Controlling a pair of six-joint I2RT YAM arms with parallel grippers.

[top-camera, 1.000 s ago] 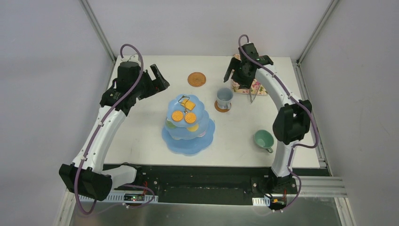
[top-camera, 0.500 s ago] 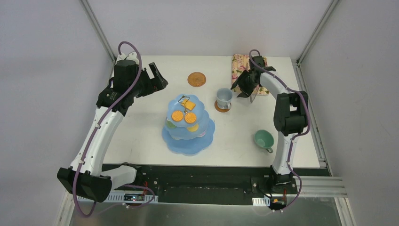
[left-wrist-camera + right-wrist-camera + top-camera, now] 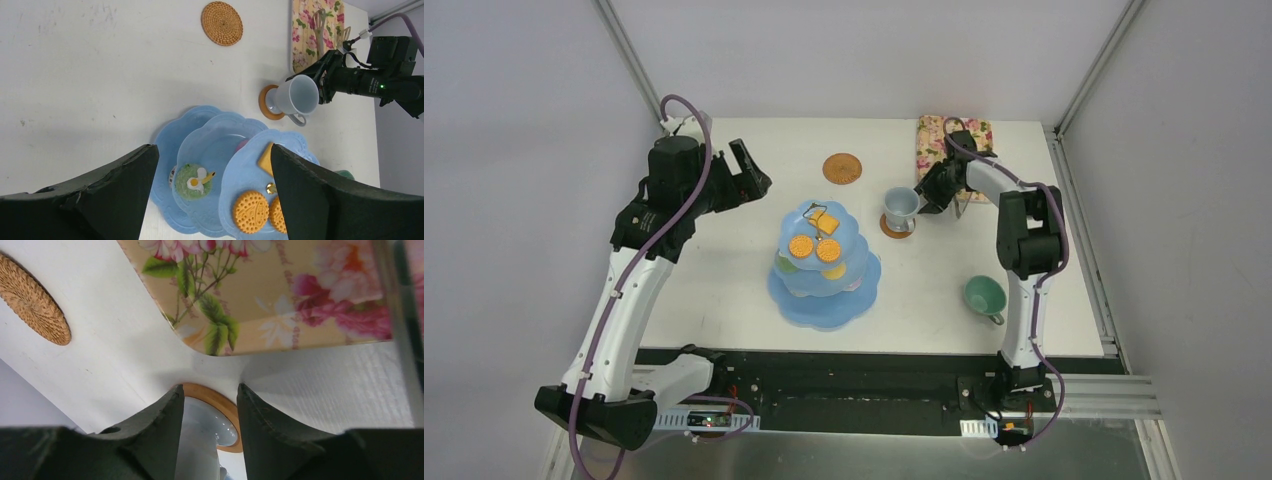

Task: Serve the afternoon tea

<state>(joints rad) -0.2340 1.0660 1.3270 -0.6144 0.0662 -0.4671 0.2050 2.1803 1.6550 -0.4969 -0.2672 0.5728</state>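
Observation:
The light-blue three-tier stand stands mid-table with orange biscuits on its top tier and a green donut on the tier below. A grey-blue cup sits on a brown coaster. My right gripper is low at the cup's right side. In the right wrist view its jaws straddle the cup; the left finger is against it and a gap shows at the right finger. The left gripper hangs open above the table, left of the stand. The green cup lies front right.
A second coaster lies bare at the back centre. The floral tray with metal tongs sits at the back right, just behind my right gripper. The table's right edge rail runs close to the right arm.
My right gripper came down from beside the floral tray to the grey-blue cup, and its jaws narrowed. The left arm drew back slightly to the left.

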